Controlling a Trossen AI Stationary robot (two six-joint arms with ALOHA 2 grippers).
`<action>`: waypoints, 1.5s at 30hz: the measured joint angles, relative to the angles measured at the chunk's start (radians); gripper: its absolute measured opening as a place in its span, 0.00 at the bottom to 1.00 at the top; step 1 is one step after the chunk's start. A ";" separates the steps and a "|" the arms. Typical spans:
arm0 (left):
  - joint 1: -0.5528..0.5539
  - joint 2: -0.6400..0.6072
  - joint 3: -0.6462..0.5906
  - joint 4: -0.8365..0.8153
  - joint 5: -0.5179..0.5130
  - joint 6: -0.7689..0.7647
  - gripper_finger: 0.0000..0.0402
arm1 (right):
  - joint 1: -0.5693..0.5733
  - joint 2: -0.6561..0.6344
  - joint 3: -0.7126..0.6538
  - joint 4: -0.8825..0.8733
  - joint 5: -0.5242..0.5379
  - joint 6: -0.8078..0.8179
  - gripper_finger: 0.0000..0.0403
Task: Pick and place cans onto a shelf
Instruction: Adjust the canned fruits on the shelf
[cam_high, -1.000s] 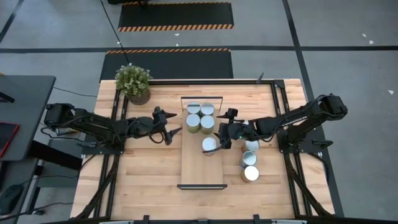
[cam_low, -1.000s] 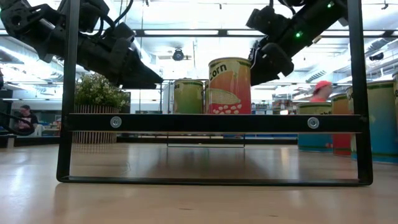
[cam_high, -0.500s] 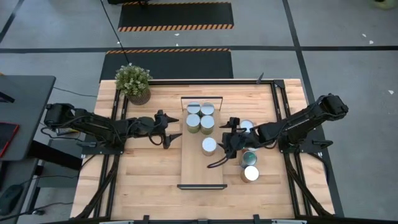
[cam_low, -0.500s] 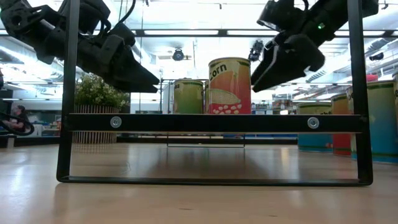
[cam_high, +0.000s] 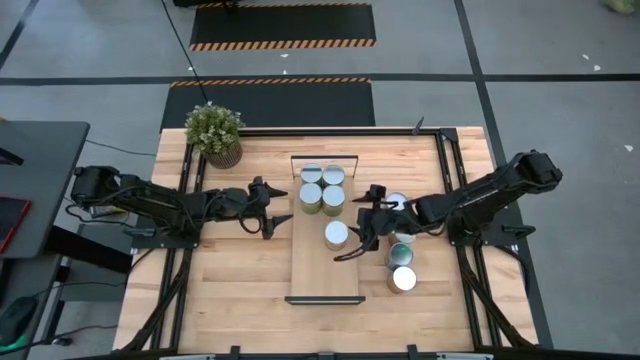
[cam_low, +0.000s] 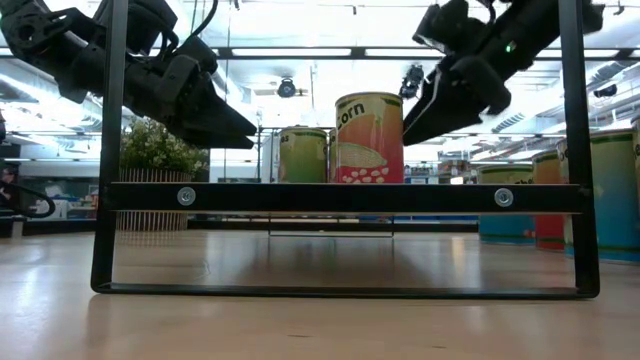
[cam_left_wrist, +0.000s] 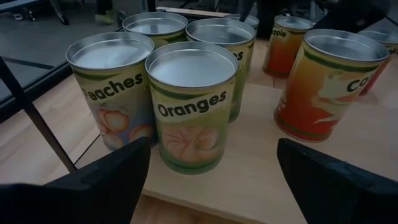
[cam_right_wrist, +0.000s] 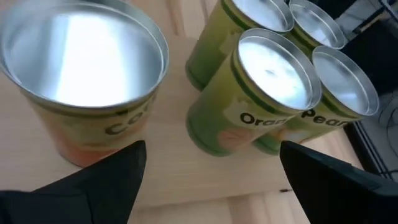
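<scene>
The shelf (cam_high: 325, 275) is a narrow light-wood board in the middle of the table. Several green-labelled cans (cam_high: 322, 186) stand in a close group at its far end. An orange corn can (cam_high: 336, 234) stands alone near its middle. My left gripper (cam_high: 282, 206) hangs open just left of the shelf, facing the Oranges can (cam_left_wrist: 191, 106) and the Peaches can (cam_left_wrist: 112, 93). My right gripper (cam_high: 353, 235) hangs open just right of the corn can (cam_right_wrist: 81, 81), above the shelf's right edge, with nothing between its fingers.
Four more cans (cam_high: 403, 280) stand on the tabletop right of the shelf, partly under my right arm. A potted plant (cam_high: 215, 132) sits at the far left corner. Dark metal rails run along both sides of the table (cam_high: 235, 290).
My right gripper has drawn back from over the corn can toward the table's near edge, staying open; the can stands alone on the shelf, fully in sight from above. My left gripper has turned a little in place.
</scene>
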 joint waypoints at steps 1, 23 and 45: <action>0.000 0.000 0.000 0.000 0.000 0.001 0.89 | -0.008 0.000 -0.014 0.031 -0.019 -0.026 0.94; 0.000 0.000 0.000 0.000 0.000 0.000 0.89 | 0.068 0.000 -0.071 0.215 -0.156 -0.131 0.94; 0.000 0.000 0.000 0.002 0.000 0.001 0.89 | -0.003 0.001 -0.071 0.349 -0.045 -0.739 0.92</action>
